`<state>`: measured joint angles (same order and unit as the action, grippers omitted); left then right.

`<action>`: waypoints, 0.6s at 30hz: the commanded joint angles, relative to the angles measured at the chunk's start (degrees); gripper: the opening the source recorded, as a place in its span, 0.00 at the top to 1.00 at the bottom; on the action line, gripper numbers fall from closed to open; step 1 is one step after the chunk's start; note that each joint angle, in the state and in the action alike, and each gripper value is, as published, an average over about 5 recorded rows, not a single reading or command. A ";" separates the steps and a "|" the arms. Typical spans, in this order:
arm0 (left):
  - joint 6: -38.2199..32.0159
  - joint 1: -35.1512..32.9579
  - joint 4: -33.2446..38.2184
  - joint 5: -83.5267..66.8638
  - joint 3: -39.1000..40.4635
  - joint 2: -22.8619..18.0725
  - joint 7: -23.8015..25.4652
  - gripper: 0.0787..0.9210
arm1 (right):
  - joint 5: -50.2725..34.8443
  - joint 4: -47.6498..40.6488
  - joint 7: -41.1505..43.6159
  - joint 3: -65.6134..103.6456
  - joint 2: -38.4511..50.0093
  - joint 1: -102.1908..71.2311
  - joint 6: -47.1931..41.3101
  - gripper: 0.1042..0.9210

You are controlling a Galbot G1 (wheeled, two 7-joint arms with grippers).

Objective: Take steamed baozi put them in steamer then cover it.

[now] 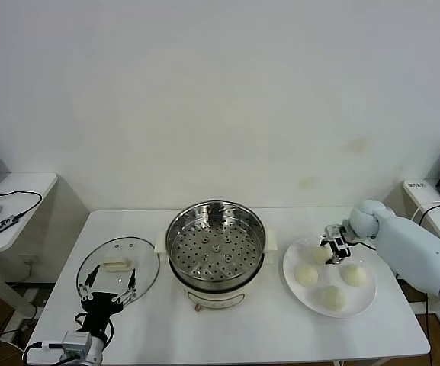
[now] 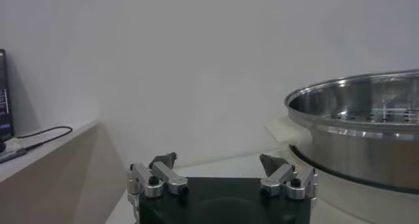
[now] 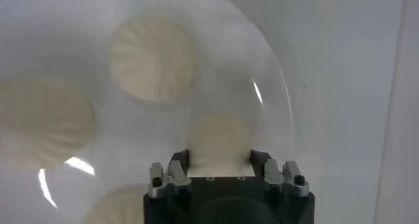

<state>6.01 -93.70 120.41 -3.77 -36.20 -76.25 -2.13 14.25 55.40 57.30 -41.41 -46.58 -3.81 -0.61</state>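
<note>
The steamer (image 1: pixel 204 280) stands mid-table with its perforated tray bare; its steel wall (image 2: pixel 366 147) also fills one side of the left wrist view. Its cover, a glass lid (image 1: pixel 118 271), lies flat to the steamer's left. On a white plate (image 1: pixel 364 299) to the right lie three baozi (image 1: pixel 306 274) (image 1: pixel 353 274) (image 1: pixel 332 297). My right gripper (image 1: pixel 332 252) is down at the plate's far edge, closing on another baozi (image 3: pixel 219 135) between its fingers (image 3: pixel 180 160). My left gripper (image 1: pixel 107 290) (image 2: pixel 218 158) hangs open well above the lid's near edge, holding nothing.
A side table (image 1: pixel 17 187) with a cable and a mouse stands at the far left. Another desk edge (image 1: pixel 422 191) and a screen sit at the far right, behind my right arm. The plate's rim (image 3: pixel 278 107) curves close to the table's right edge.
</note>
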 commanded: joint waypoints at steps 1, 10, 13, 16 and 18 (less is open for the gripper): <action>-0.01 0.00 0.03 0.00 0.02 -0.01 -0.03 0.12 | -1.28 0.70 0.46 -0.73 0.33 1.23 -0.50 0.43; -0.02 0.16 0.11 -0.01 0.19 -0.01 -0.04 0.12 | -7.72 8.72 1.30 -5.62 6.03 10.33 -2.87 0.42; -0.04 0.27 0.17 -0.03 0.33 0.02 -0.03 0.12 | -10.07 10.51 1.51 -8.18 7.23 15.21 -3.35 0.42; -0.03 0.37 0.31 -0.04 0.47 0.10 -0.01 0.12 | -12.50 11.85 1.74 -11.67 7.39 20.56 -3.71 0.42; -0.02 0.43 0.42 -0.09 0.54 0.18 0.01 0.12 | -14.68 12.64 1.83 -14.43 6.72 24.65 -4.04 0.42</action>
<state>5.97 -93.20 120.89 -3.91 -35.60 -75.98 -2.13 5.62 63.90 58.87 -49.13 -41.57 9.08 -3.83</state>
